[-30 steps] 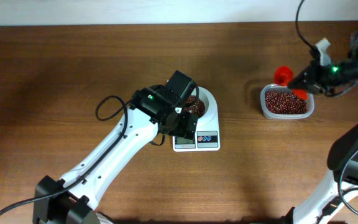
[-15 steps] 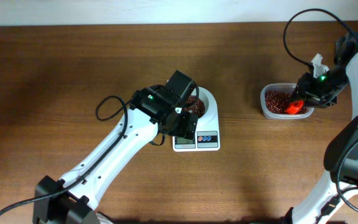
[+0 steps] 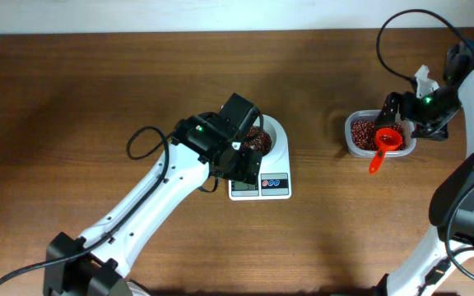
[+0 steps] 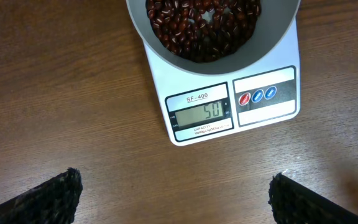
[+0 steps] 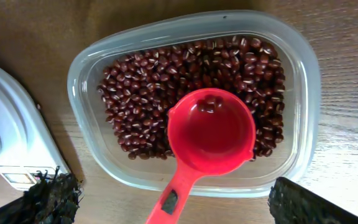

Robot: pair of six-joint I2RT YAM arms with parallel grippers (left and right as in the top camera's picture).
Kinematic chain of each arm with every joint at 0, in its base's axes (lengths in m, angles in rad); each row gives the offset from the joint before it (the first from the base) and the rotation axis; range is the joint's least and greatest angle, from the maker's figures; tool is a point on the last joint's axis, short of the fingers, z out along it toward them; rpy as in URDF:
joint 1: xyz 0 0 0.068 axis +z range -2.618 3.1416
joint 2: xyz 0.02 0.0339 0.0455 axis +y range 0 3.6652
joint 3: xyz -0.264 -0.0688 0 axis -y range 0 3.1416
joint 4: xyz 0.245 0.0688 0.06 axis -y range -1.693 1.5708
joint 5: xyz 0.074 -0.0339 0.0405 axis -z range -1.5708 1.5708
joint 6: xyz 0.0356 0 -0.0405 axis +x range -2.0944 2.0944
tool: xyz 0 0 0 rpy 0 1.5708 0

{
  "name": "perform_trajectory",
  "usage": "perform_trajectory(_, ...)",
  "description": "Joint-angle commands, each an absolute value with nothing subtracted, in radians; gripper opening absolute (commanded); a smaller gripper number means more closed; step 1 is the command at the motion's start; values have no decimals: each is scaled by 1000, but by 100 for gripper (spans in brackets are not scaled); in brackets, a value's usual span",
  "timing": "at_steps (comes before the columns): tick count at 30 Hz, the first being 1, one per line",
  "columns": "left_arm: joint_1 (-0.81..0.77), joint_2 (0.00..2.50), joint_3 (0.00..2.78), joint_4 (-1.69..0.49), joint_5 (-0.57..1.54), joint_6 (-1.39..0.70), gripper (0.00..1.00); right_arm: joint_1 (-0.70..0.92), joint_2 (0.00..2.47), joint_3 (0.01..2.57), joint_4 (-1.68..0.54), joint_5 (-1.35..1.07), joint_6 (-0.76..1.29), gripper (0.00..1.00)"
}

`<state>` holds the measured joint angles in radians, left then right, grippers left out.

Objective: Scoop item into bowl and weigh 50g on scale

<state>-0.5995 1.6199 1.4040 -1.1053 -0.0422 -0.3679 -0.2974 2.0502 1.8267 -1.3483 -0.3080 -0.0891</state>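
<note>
Beans sit in the white bowl on the scale, its display reading 50, so the weighing looks done: the left claw hovers spread and empty above the readout, and the right claw, spread too, hangs over the red scoop parked in the bean tub.

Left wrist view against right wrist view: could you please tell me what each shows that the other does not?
Only the left wrist view: the white bowl and the scale display reading 50. Only the right wrist view: the clear tub with the red scoop lying in it. Both: beans, wooden table, dark fingertips at the bottom corners and, seemingly, a corner of the scale.
</note>
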Motion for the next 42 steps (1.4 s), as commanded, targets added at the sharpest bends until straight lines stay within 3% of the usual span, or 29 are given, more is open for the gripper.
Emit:
perform_trajectory(1, -603, 1623, 1401, -1104, -49, -381, 99, -276, 2021, 1820, -1350, -329, -89, 99)
perform_trajectory(5, -603, 1623, 1401, -1104, -49, -381, 99, -274, 1845, 1805, -1302, -356, -96, 99)
perform_trajectory(8, -602, 1623, 1401, -1104, -49, -381, 99, -265, 1666, 1543, -1123, -356, 21, 99)
perform_trajectory(10, -602, 1623, 1401, -1104, -49, -381, 99, -207, 1606, 1359, -1041, -356, 42, 99)
perform_trajectory(14, -602, 1623, 1401, -1104, -49, -381, 99, -9, 1610, 1314, -978, -348, 54, 99)
perform_trajectory(18, -602, 1623, 1401, -1104, -49, -381, 99, 119, 1629, 1311, -968, -28, 253, 99)
perform_trajectory(25, -602, 1623, 1401, -1104, -49, -381, 99, 25, 1723, 1311, -1089, -25, 271, 99)
perform_trajectory(30, -601, 1623, 1401, -1104, -49, -381, 99, -188, 1723, 1311, -1081, -53, 252, 99)
perform_trajectory(35, -603, 1623, 1401, -1104, -49, -381, 99, -199, 1723, 1311, -922, 50, 193, 99)
perform_trajectory(39, -603, 1623, 1401, -1104, -49, -381, 99, -197, 1723, 1311, -907, -230, 52, 99)
perform_trajectory(42, -602, 1623, 1401, -1104, -49, -381, 99, -196, 1723, 1311, -958, -233, 52, 99)
